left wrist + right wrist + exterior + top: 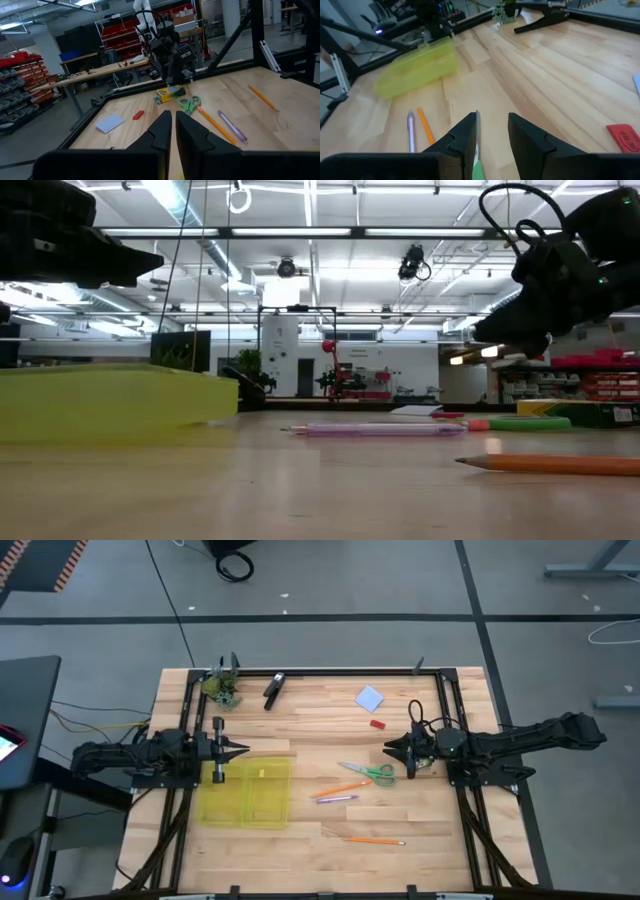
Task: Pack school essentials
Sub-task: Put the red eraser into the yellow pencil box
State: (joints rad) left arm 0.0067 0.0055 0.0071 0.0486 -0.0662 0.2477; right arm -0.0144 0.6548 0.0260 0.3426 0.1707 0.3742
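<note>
Scissors (368, 772): green handles, flat on table
Right gripper (388, 749): over them, fingers narrowly apart, empty
Left gripper (243, 750): fingers nearly together, empty
Hidden: most of the scissor handles, in right wrist view

From above you look straight down on the whole table (400, 820); the low camera sits at tabletop level, close to a pencil (550, 465), facing the room. Your wrist cameras face each other across the table, and both catch the purple pen (232, 127).

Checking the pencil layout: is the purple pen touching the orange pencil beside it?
Apart: the left wrist view shows bare wood between the purple pen and the orange pencil.
</note>
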